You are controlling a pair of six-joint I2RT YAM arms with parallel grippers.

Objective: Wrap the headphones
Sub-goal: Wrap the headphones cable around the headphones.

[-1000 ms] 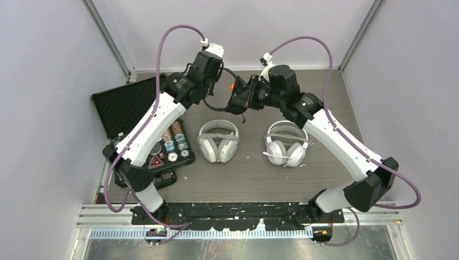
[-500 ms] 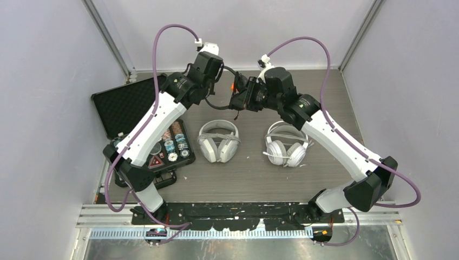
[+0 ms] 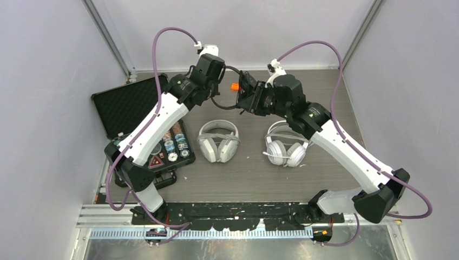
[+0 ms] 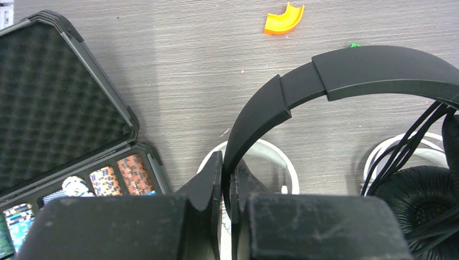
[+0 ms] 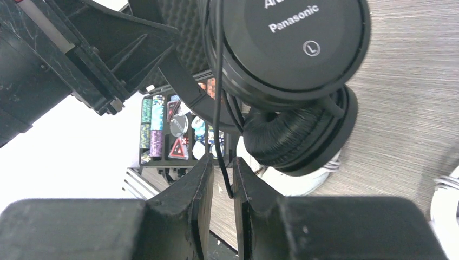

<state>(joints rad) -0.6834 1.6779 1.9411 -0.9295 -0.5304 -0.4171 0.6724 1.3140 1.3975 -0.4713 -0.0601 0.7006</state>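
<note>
The black headset (image 4: pixel 368 67) is hanging aloft, while the pale grey headset (image 3: pixel 218 142) and the white headset (image 3: pixel 286 147) are lying flat side by side.

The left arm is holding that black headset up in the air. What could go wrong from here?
1. The right gripper has only the thin black cable loose between its fingers. A tug could probably pull it free.
2. The left gripper clamps just the narrow headband, which might twist or slip out.
3. Loose cable strands hang beside the ear cup and could snag or tangle there.
</note>
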